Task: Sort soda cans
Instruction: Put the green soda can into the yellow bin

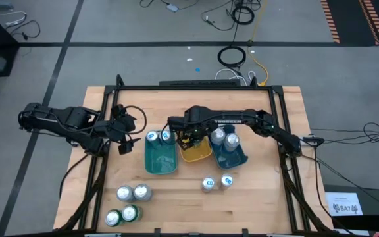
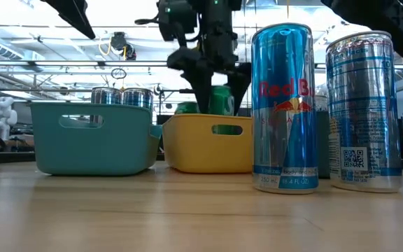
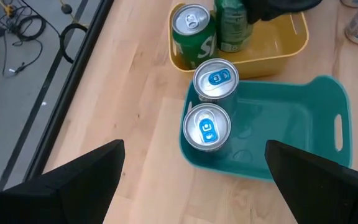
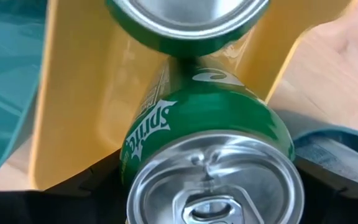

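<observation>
My right gripper reaches over the yellow tray and is shut on a green soda can, next to another green can that stands in the tray. The teal tray holds two silver-topped cans at its far end. Two more cans stand in the blue tray. My left gripper hovers open to the left of the teal tray, with nothing between its fingers. My right gripper pinches the green can's side wall just below its top rim, one finger on each side. The fingers point down from above. The can stays upright, its lower part inside the yellow tray; the tray wall hides its bottom.
Two blue and silver cans stand on the wood near the table's front, big in the low view. Several more cans stand at the front left. A black frame rims the table.
</observation>
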Controlling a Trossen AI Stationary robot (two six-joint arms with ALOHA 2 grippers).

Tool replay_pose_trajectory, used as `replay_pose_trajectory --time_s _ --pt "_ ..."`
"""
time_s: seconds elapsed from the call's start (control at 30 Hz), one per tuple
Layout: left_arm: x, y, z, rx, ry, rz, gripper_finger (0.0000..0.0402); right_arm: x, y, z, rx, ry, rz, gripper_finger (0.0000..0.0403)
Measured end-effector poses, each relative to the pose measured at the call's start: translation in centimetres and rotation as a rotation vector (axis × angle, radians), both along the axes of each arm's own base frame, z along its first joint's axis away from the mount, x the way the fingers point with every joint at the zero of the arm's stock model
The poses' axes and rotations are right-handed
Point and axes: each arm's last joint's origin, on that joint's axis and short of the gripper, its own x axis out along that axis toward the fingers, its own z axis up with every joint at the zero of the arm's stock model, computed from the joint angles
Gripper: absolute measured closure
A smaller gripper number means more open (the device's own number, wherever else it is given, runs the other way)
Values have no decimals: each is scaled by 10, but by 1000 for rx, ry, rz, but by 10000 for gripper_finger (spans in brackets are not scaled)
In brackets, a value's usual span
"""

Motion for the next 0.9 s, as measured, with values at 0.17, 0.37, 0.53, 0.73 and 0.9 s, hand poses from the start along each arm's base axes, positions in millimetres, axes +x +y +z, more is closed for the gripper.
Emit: replay_pose_trajectory --time_s 0.17,0.37,0.53,0.73,0.9 --pt "0 0 0 6 2 -9 6 0 -1 -13 1 14 -1 85" --pt "0 0 0 6 1 -9 6 -1 0 -14 2 21 -5 74" --pt "0 0 0 5 0 -7 6 -2 0 -11 5 20 -7 76" --pt "1 0 0 -5 -4 -2 6 -11 0 13 -39 -24 -7 76" --pt "1 0 0 -16 -10 11 6 -27 2 52 -55 -121 -47 76"
